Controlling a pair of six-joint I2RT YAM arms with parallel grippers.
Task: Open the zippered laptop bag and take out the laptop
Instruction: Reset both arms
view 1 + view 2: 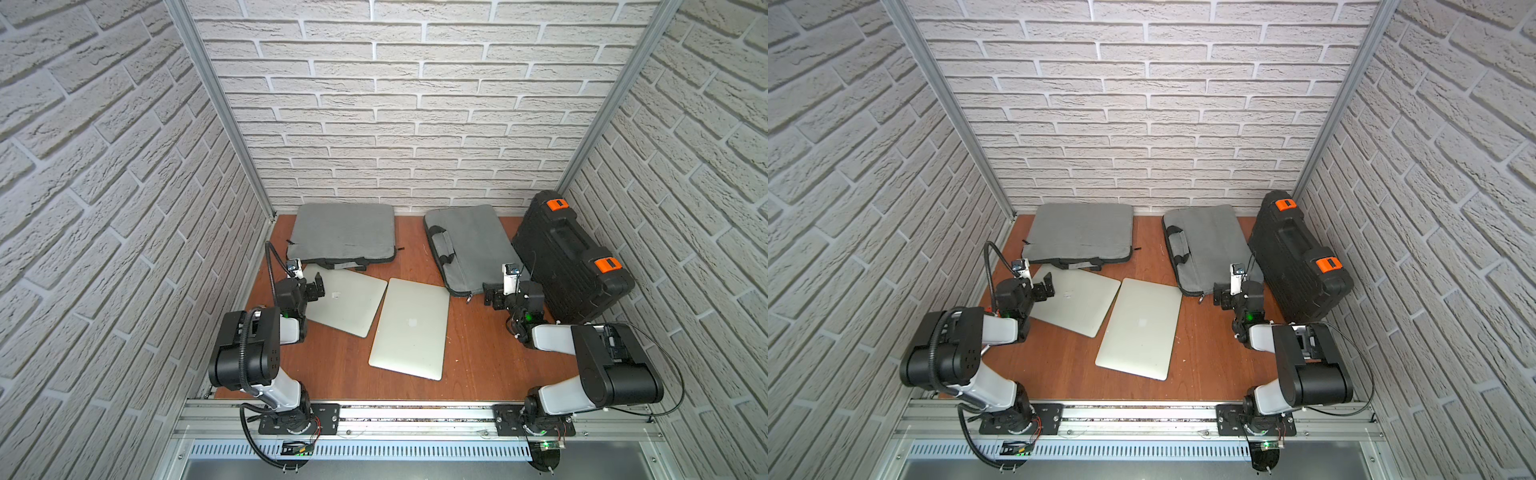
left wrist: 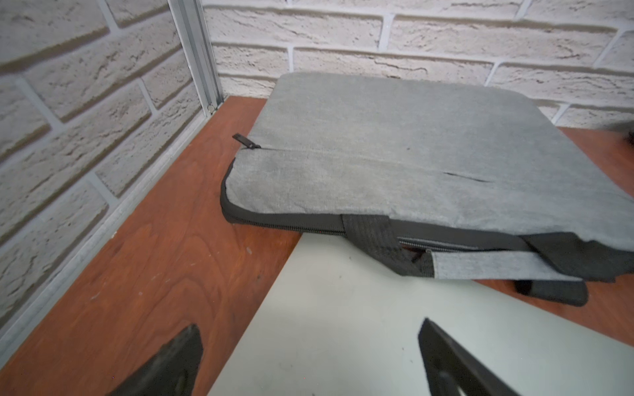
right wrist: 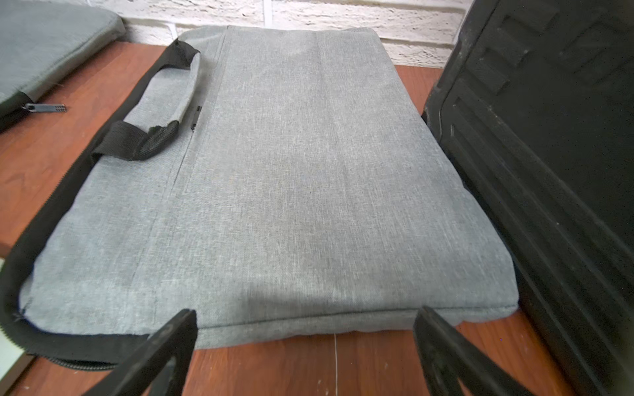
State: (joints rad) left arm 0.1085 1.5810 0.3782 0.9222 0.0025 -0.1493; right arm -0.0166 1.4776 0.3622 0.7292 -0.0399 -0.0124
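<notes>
Two grey zippered laptop bags lie at the back of the table: one at the left [image 1: 345, 228] [image 2: 394, 147], one at the right [image 1: 469, 245] [image 3: 291, 171]. Two closed silver laptops lie in front of them. The left laptop [image 1: 349, 303] [image 2: 343, 291] has its far corner under the left bag's handle edge. The middle laptop [image 1: 409, 328] lies bare. My left gripper [image 1: 316, 286] [image 2: 308, 325] hovers open over the left laptop, holding nothing. My right gripper [image 1: 492, 297] [image 3: 306, 310] stands open at the right bag's near edge, holding nothing.
A black hard case [image 1: 569, 257] [image 3: 549, 154] with orange latches lies against the right bag's side, by the right wall. Brick walls enclose the table on three sides. The left bag's zipper pull [image 2: 245, 141] sticks out toward the left wall.
</notes>
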